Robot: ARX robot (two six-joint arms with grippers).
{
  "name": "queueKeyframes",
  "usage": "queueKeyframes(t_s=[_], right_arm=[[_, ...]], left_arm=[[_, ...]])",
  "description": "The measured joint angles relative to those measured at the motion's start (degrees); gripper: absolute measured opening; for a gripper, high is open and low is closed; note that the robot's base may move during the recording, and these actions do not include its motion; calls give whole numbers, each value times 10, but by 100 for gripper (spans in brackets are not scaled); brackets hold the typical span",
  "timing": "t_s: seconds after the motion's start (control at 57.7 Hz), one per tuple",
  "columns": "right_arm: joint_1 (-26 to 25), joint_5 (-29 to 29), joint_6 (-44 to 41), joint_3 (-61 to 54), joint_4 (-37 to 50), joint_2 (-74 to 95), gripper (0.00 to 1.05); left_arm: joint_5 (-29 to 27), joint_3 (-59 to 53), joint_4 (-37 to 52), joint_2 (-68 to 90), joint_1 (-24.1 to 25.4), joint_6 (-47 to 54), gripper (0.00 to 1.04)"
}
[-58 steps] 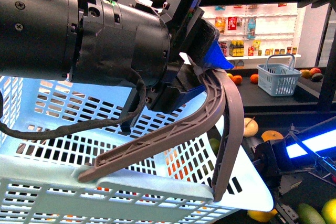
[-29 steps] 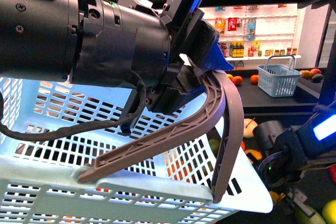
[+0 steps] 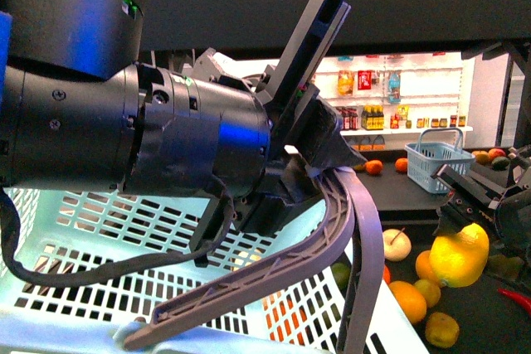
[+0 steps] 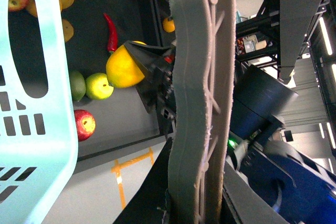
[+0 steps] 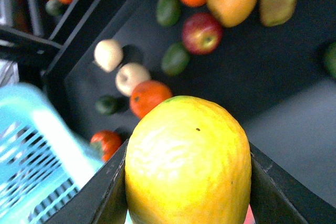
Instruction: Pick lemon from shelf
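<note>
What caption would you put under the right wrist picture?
Right gripper clamps the yellow lemon, held over the black shelf.

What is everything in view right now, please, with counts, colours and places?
lemon: one, yellow, in the right gripper.
shelf: one, black, under the loose fruit.
large basket: one, light blue, foreground.
basket handle: one, grey, in the left gripper.
oranges: several, orange, loose on the shelf.
cream apples: two, pale, near an orange.
chilli: one, red, on the shelf.
small basket: one, pale blue, far background.
left gripper: one, black, shut on the basket handle.
right gripper: one, black, shut on the lemon.
</note>
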Motion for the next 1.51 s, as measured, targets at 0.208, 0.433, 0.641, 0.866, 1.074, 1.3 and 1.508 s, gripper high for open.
queueKeyframes(t_s=[0.208,0.433,0.641,0.866,1.074,1.3,1.508], right_arm=[[60,-43,0,-58,6,-102,54],[119,-35,0,-83,18,-108,54],[146,-48,-3,-89,47,-104,70],[148,-64,-17,-106,71,-108,98],[117,-95,-49,-125,127,-143,97],[-26,-157,-118,-144,277,-200,97],[-164,-251,-250,-177,381,-107,97]], left_arm=[[0,0,0,0,0,0,12],[-1,0,0,0,0,1,12],[-8,0,0,7,2,2,12],[-12,0,0,7,7,0,12],[-5,3,0,7,6,3,12],[1,6,1,7,3,-3,12],[1,6,1,7,1,-2,12]])
